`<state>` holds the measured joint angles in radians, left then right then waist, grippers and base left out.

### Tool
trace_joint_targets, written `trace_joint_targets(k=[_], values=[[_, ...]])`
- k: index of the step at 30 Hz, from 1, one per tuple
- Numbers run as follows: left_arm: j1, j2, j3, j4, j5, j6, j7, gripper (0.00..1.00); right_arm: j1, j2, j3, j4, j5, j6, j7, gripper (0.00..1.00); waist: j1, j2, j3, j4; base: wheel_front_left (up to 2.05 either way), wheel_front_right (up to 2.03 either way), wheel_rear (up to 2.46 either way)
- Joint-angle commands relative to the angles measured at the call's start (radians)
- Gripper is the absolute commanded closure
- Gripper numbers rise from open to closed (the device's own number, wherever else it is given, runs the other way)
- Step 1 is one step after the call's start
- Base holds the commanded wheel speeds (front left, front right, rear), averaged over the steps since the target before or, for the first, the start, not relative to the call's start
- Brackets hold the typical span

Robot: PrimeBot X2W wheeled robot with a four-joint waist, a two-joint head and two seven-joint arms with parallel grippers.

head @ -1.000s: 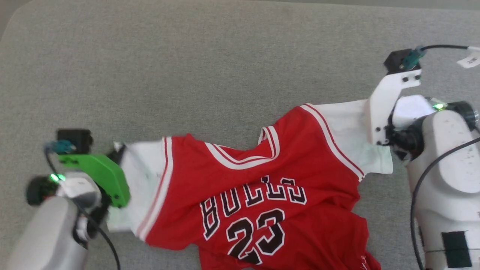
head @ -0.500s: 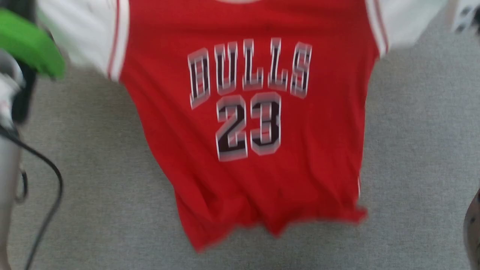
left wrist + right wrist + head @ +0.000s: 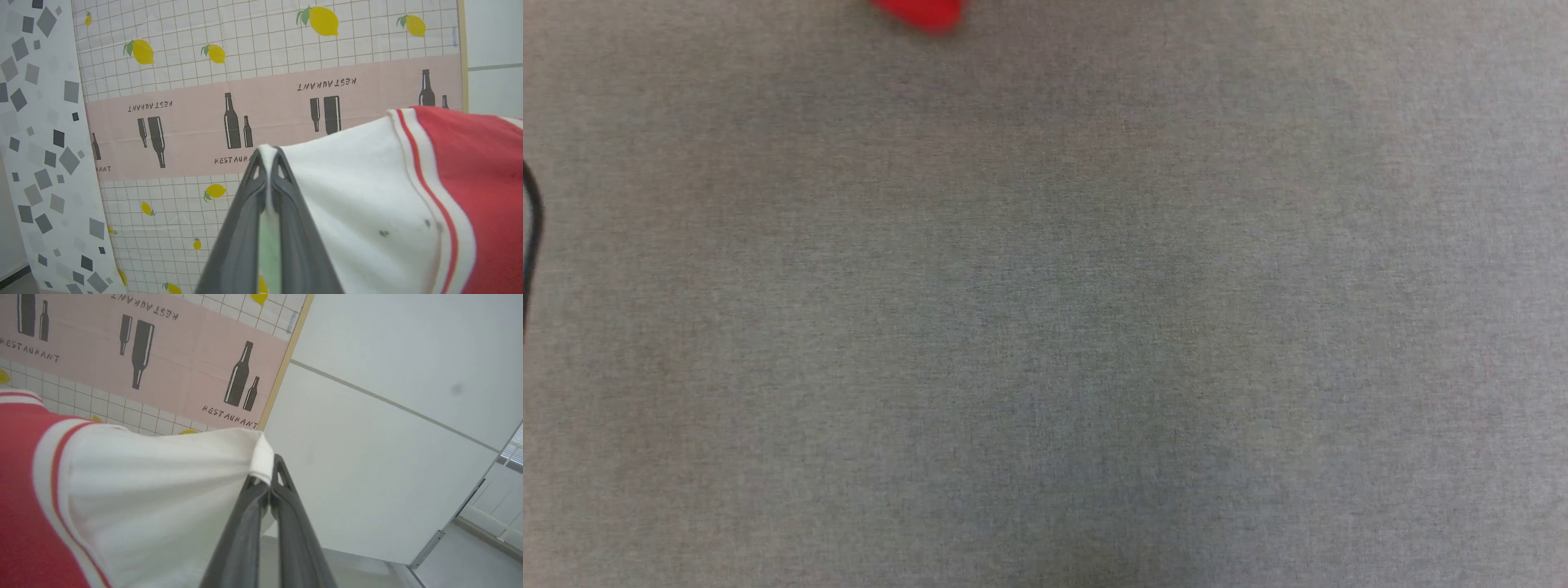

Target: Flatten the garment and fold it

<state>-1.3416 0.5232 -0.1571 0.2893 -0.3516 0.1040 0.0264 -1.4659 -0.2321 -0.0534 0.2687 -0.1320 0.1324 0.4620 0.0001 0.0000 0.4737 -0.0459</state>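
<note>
Head view: garment (image 3: pixel 919 12) cut by top edge, blurred red scrap. Black cable (image 3: pixel 531 237), well left of garment, cut by left edge. Wrist views: garment runs off-frame; sleeve hems part-hidden, pinched in left gripper (image 3: pixel 269 158) & right gripper (image 3: pixel 267 473).

The left gripper (image 3: pixel 267 157) has its 2 dark fingers pressed together on a white sleeve edge of the garment (image 3: pixel 367 204), cloth trailing off to that claw's right — the right gripper (image 3: pixel 269 473) is clamped likewise, sleeve hem pinched at its tips, cloth spreading to its left.
</note>
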Motion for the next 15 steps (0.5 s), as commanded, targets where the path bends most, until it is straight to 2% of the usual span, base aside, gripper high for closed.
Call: trace_joint_targets(k=[1, 7, 15], values=[[-0.025, -0.007, 0.005, 0.016, -0.001, 0.001, -0.022, 1.0, -0.024, 0.0, -0.002, 0.018, -0.011, -0.002, -0.036, 1.0, -0.0001, 0.0, 0.007, -0.005, 0.0, 0.0, 0.0], [0.032, -0.032, -0.028, 0.103, -0.021, -0.042, -0.058, 1.0, 0.016, 0.003, 0.015, 0.113, 0.0, -0.002, -0.107, 1.0, -0.0001, 0.0, -0.005, 0.01, 0.0, 0.0, 0.0], [0.328, -0.06, -0.063, 0.215, -0.098, -0.123, -0.083, 1.0, 0.311, 0.015, 0.052, 0.219, 0.14, -0.002, -0.175, 1.0, -0.0001, 0.0, -0.047, 0.029, 0.0, 0.0, 0.0]])
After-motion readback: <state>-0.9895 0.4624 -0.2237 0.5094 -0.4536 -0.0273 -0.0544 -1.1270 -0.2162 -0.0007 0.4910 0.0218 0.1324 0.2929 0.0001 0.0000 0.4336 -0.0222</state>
